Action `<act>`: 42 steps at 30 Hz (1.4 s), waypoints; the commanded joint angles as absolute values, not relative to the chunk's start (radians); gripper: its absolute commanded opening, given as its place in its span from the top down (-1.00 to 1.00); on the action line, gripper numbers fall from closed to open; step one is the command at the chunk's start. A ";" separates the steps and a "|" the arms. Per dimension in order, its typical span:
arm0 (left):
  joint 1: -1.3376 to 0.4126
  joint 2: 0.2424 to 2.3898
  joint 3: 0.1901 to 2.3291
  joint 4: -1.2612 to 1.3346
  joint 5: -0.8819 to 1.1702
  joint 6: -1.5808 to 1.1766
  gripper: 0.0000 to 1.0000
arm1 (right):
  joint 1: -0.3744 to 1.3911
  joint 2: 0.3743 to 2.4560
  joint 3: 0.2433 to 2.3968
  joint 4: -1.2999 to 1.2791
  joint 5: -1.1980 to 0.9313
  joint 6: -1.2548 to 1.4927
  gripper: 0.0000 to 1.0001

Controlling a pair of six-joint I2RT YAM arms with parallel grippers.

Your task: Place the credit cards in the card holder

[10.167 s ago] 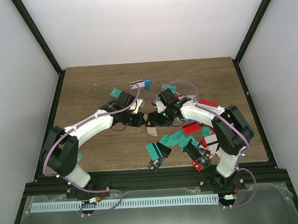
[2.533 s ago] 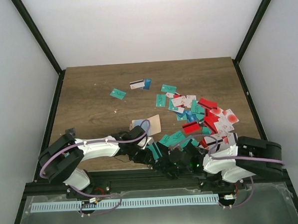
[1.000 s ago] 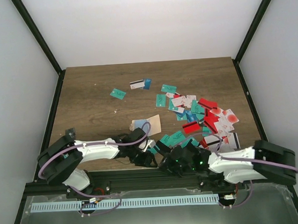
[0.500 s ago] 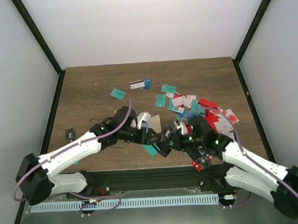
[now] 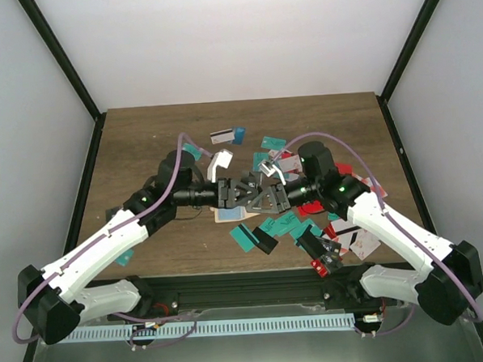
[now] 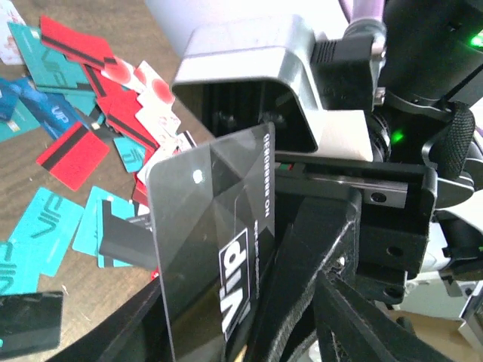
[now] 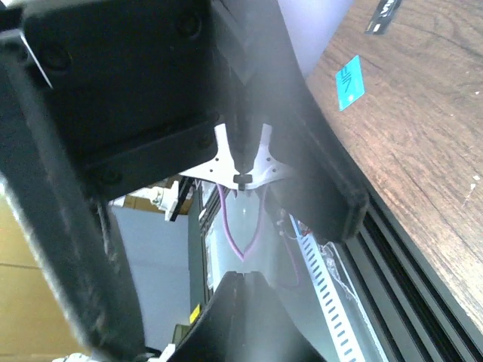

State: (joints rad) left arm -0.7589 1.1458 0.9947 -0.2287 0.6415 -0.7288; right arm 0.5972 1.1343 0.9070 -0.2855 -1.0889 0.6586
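Symmetrically stretched inward, left tool (image 5: 239,192) faces right tool (image 5: 265,194) closely.

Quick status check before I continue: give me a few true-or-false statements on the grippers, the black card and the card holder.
The left gripper and right gripper face each other over the table. True.
The card before the left wrist camera is red. False: it is black with VIP lettering.
The card holder is lifted off the table. False: it lies on the wood below the grippers.
The right gripper is shut. True.
Many loose cards lie on the table's right side. True.
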 commanded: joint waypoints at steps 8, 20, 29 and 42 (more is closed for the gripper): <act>-0.716 1.118 0.998 -0.189 0.655 -0.674 0.92 | 0.588 1.176 0.959 -0.200 -1.243 0.637 0.99; -0.605 1.195 1.026 -0.555 0.415 -0.580 0.92 | 0.545 1.215 0.988 -0.448 -0.789 0.604 -0.52; -0.588 1.256 0.937 -0.425 0.546 -0.577 0.92 | 0.544 1.305 0.938 -0.353 -0.816 0.602 -0.47; -0.574 1.250 0.951 -0.126 0.812 -0.779 0.92 | 0.531 1.348 0.921 -0.075 -1.029 0.694 -0.61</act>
